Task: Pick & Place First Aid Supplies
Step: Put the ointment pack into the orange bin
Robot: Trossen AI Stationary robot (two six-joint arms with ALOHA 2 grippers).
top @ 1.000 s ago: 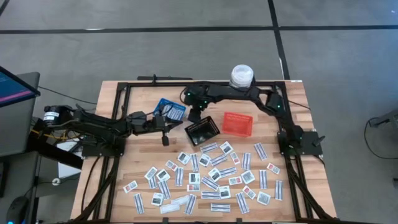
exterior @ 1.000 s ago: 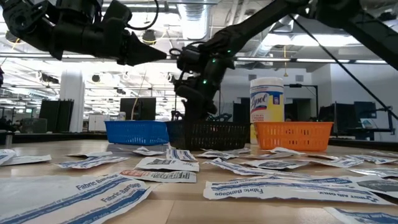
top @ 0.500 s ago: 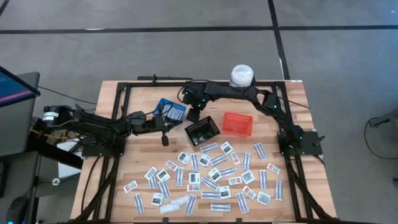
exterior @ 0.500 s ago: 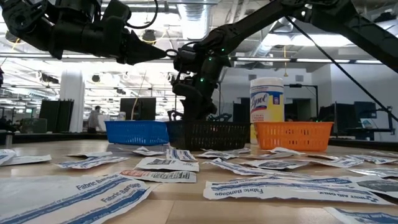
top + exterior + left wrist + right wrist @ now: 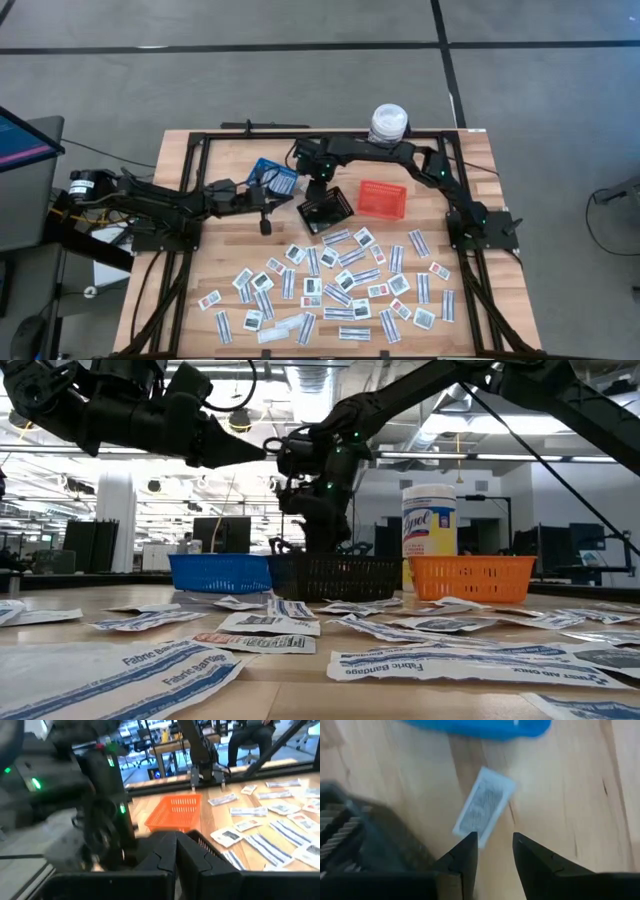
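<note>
Right now my right claw [image 5: 492, 845] hangs partly open between the black basket [image 5: 326, 209] and blue basket [image 5: 273, 177], empty; one white packet [image 5: 484, 805] lies on the wood just ahead. My left claw [image 5: 176, 851] waits shut, beside the blue basket.

Both arms are dark, jointed and matte, with small green indicator lights at the right one's wrist, black cables trailing alongside, and angular black fingers.

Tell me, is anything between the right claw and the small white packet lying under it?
Nothing visible. The right claw hangs open over the packet, which lies alone on bare wood between the blue basket and the black basket.
</note>
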